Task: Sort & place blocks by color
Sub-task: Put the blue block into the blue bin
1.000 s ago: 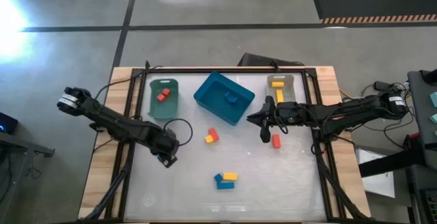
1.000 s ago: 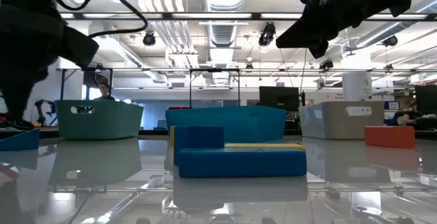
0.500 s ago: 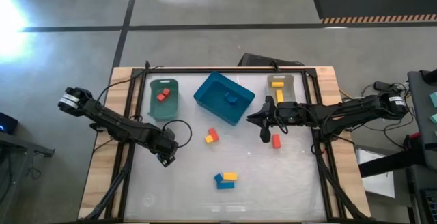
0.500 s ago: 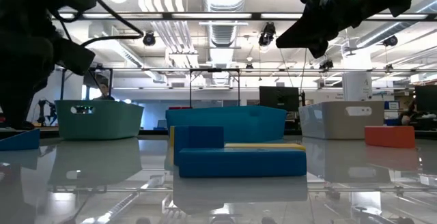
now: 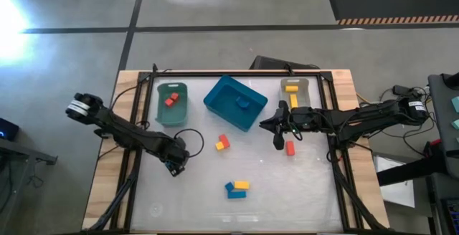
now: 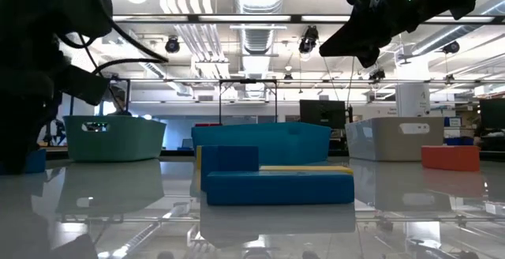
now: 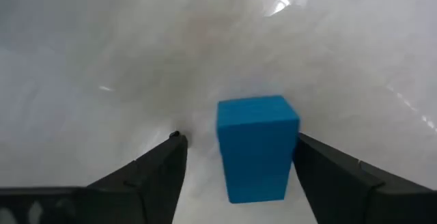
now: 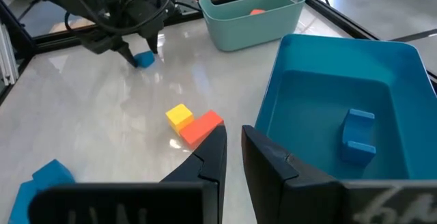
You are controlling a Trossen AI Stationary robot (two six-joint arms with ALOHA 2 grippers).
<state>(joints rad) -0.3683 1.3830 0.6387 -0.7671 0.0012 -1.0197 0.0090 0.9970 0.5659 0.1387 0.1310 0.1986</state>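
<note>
My left gripper (image 5: 174, 165) is down at the table near its left side, open. Its fingers stand on either side of a small blue block (image 7: 258, 142) that rests on the table; the right wrist view shows the same block (image 8: 144, 60). My right gripper (image 5: 278, 142) hovers above the table beside a red block (image 5: 290, 147). Its fingers (image 8: 233, 132) are all but closed, with nothing between them. A red and yellow pair (image 5: 222, 142) lies mid-table. A blue and yellow group (image 5: 237, 188) lies nearer the front. My left gripper comes at the blue block from above, straight down. One finger (image 7: 321, 169) stands right at the block's side (image 7: 290, 149); whether it touches I cannot tell. The other finger (image 7: 153, 173) is apart from it. The block stands on the table.
At the far edge stand a green bin (image 5: 172, 103) with red blocks, a blue bin (image 5: 235, 102) with a blue block, and a grey bin (image 5: 294, 92) with yellow blocks. Black rails (image 5: 336, 163) frame the table. Bare tabletop lies toward the near edge.
My left arm has shifted slightly and its gripper has come down around the blue block, which now shows mostly hidden behind it in the low view. My right arm has kept still, and no block has moved.
</note>
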